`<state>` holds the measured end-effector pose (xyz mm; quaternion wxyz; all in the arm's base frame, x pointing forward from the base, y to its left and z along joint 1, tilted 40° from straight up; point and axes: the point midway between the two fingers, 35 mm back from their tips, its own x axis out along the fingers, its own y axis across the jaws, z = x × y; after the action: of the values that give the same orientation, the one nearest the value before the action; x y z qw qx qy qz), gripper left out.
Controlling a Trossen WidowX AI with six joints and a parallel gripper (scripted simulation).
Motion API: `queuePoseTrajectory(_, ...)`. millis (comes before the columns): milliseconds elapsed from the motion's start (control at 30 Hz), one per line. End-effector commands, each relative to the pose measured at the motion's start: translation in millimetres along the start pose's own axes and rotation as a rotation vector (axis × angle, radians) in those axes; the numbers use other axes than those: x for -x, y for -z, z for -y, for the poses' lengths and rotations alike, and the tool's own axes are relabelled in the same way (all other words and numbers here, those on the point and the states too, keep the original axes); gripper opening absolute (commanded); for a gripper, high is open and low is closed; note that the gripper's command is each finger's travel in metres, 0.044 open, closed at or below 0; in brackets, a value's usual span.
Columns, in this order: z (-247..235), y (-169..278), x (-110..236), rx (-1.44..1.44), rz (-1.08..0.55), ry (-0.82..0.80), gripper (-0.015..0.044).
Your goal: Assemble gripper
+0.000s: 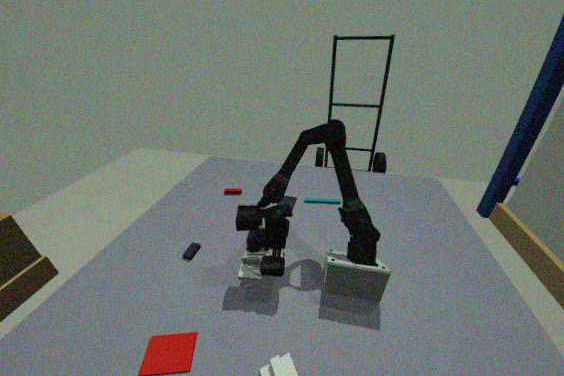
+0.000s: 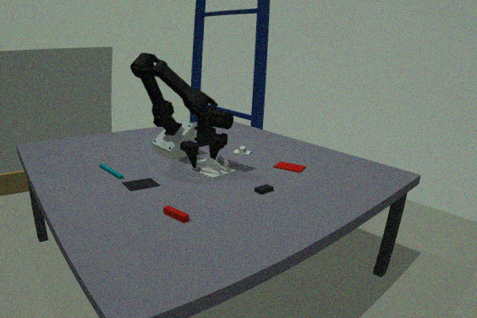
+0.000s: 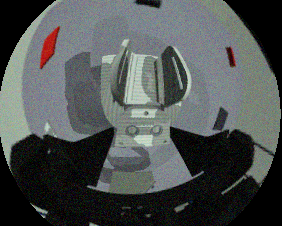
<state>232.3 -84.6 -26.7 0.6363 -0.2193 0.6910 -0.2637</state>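
Note:
The pale ribbed gripper base point(image 3: 107, 75) point(image 1: 248, 272) lies on the table under the arm. Two curved jaws stand on it side by side, a left jaw point(image 3: 120, 77) and a right jaw point(image 3: 176, 80), with a gap between them. At their near ends a pale plate point(image 3: 144, 140) with two round marks looks like the housing plate. Whether it sits fully level, and whether the gear teeth beneath mesh, I cannot tell. My gripper point(image 3: 142, 129) point(image 2: 205, 162) is open and empty, its fingers low on either side of that plate, with gaps showing.
A white toothed part point(image 1: 283, 366) point(image 2: 243, 150) lies apart on the table. Around are a red flat sheet point(image 1: 169, 353) point(image 2: 290, 167), a small black block point(image 1: 191, 251) point(image 2: 264, 189), a red bar point(image 2: 176, 214), a teal stick point(image 2: 111, 171) and a dark flat square point(image 2: 141, 184).

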Motion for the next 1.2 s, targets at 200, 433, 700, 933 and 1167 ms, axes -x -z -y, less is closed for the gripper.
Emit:
queuePoseTrajectory(200, -0.7, -1.2, 72.5, -0.001, 0.005, -0.004, 0.0440)
queuePoseTrajectory(433, -3.0, 0.9, 71.2, 0.005, 0.010, -0.004, 0.0440)
queuePoseTrajectory(700, -8.9, 39.6, 124.5, 0.001, 0.003, -0.006, 0.0440)
queuePoseTrajectory(933, -8.9, 39.6, 124.5, 0.001, 0.003, -0.006, 0.0440)
queuePoseTrajectory(1167, -8.9, 39.6, 124.5, 0.001, 0.003, -0.006, 0.0440)
